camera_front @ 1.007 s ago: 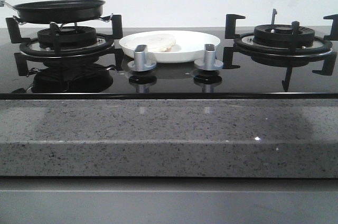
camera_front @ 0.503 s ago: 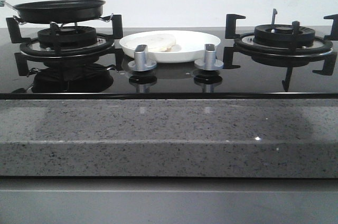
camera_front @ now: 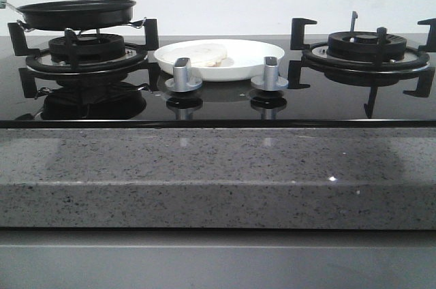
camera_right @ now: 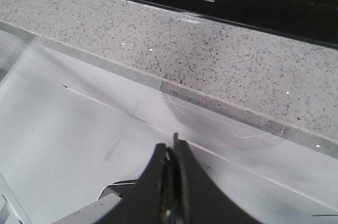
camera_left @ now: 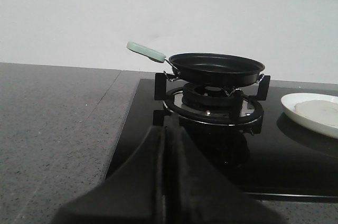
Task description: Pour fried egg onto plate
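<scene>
Front view is showing the flat, cream-coloured fried egg (camera_front: 199, 53) already lying on the shallow, glossy white round plate (camera_front: 255, 64), toward the side nearest the black round frying pan (camera_front: 76, 13) — so the pour is looking done. The left gripper (camera_left: 165, 145), fingers pressed together and empty, is sitting nearer the plate; the right gripper (camera_right: 171, 163), likewise closed on nothing, is hanging off the counter — farther away.

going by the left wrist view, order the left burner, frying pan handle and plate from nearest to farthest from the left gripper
1. The left burner stands straight ahead of the shut left gripper, nearest.
2. The frying pan handle sticks out above and behind the burner, toward the grey counter side.
3. The plate, holding the fried egg, sits off to the far side. Its gap with the handle is wide.
</scene>
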